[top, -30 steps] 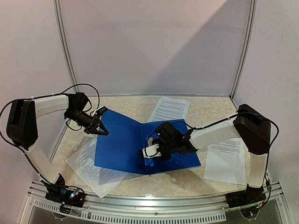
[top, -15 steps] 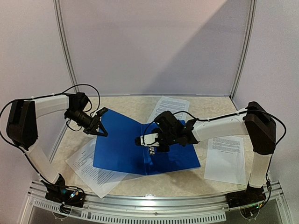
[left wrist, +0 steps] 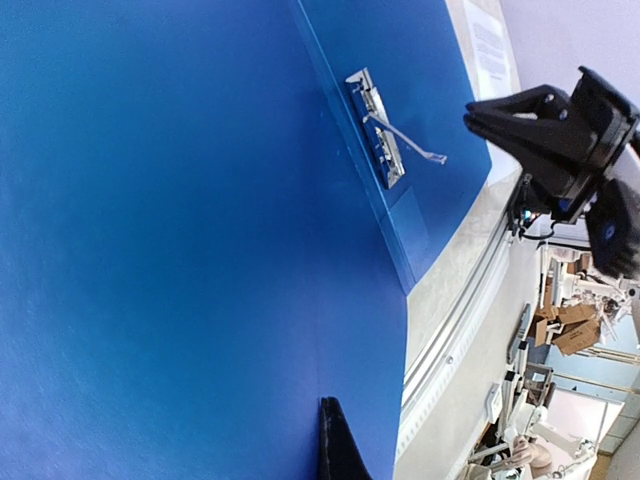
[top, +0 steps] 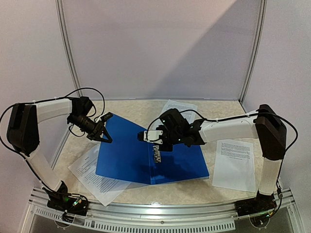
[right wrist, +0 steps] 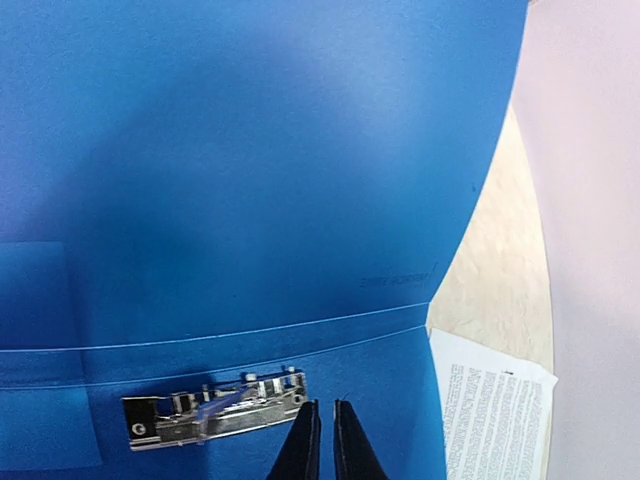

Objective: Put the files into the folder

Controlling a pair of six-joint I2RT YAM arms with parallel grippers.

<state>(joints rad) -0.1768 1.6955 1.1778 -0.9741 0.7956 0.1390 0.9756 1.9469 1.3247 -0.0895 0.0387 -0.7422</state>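
Observation:
The blue folder (top: 172, 158) lies open on the table. Its metal clip (top: 156, 154) sits beside the spine with the lever raised, and also shows in the left wrist view (left wrist: 378, 130) and the right wrist view (right wrist: 215, 415). My left gripper (top: 100, 134) is shut on the outer edge of the left cover (left wrist: 180, 250) and holds it tilted up. One finger (left wrist: 340, 445) lies on the cover; the other is hidden behind it. My right gripper (top: 142, 138) hovers above the spine, fingers (right wrist: 300, 440) almost together and empty. Three printed files lie loose: back (top: 183, 107), right (top: 235, 162), left (top: 95, 177).
The left sheet is partly under the folder. The back sheet is partly hidden by my right arm and also shows in the right wrist view (right wrist: 495, 415). A metal rail (top: 160, 213) runs along the near table edge. Booth walls close in the back and sides.
My right gripper has risen off the clip area and moved left and back over the spine as the arm stretched out. The left gripper still holds the cover in nearly the same place.

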